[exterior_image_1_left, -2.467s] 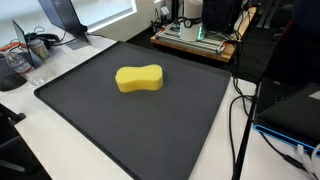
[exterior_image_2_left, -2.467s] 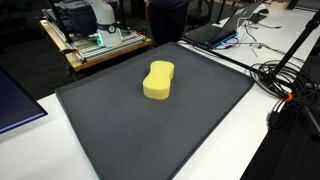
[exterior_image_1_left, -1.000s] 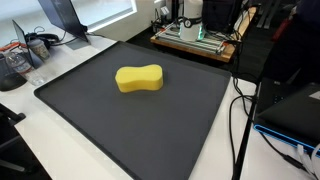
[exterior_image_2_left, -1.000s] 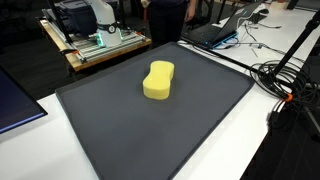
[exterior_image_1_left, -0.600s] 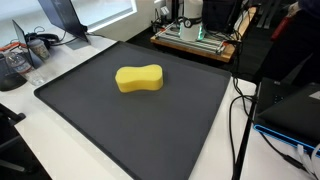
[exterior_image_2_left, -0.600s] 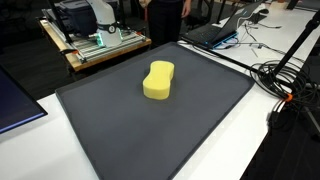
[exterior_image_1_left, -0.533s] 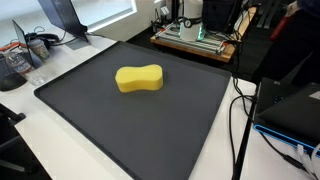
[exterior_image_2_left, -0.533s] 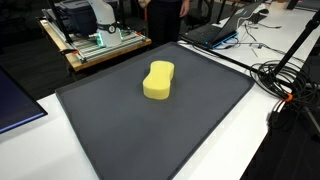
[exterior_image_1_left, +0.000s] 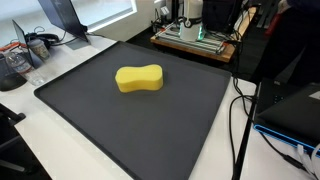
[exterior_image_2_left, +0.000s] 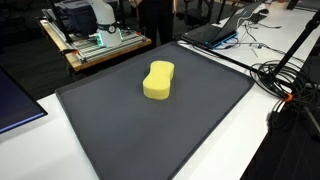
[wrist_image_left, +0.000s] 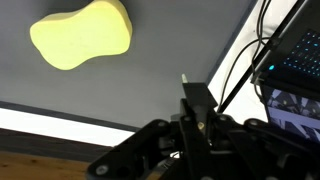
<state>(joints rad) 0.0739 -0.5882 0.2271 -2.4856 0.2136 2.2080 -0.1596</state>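
Note:
A yellow peanut-shaped sponge (exterior_image_1_left: 139, 78) (exterior_image_2_left: 158, 81) lies alone on the dark mat (exterior_image_1_left: 120, 125) (exterior_image_2_left: 150, 130) in both exterior views. Only the white lower part of the arm shows in both exterior views. In the wrist view the sponge (wrist_image_left: 82, 35) sits at the upper left, and my gripper (wrist_image_left: 195, 97) rises from the bottom edge with its fingers shut on a thin thing with a pale tip. The fingertips hang above the mat's edge, well apart from the sponge and to its right.
White table (exterior_image_2_left: 290, 150) surrounds the mat. Black cables (exterior_image_2_left: 285, 75) and a laptop (exterior_image_2_left: 215, 30) lie along one side. A wooden cart with equipment (exterior_image_1_left: 195, 38) stands behind the mat. A dark laptop (wrist_image_left: 295, 60) and cables show at the wrist view's right.
A dark figure behind the table has shifted slightly in the background. The sponge and mat are unchanged.

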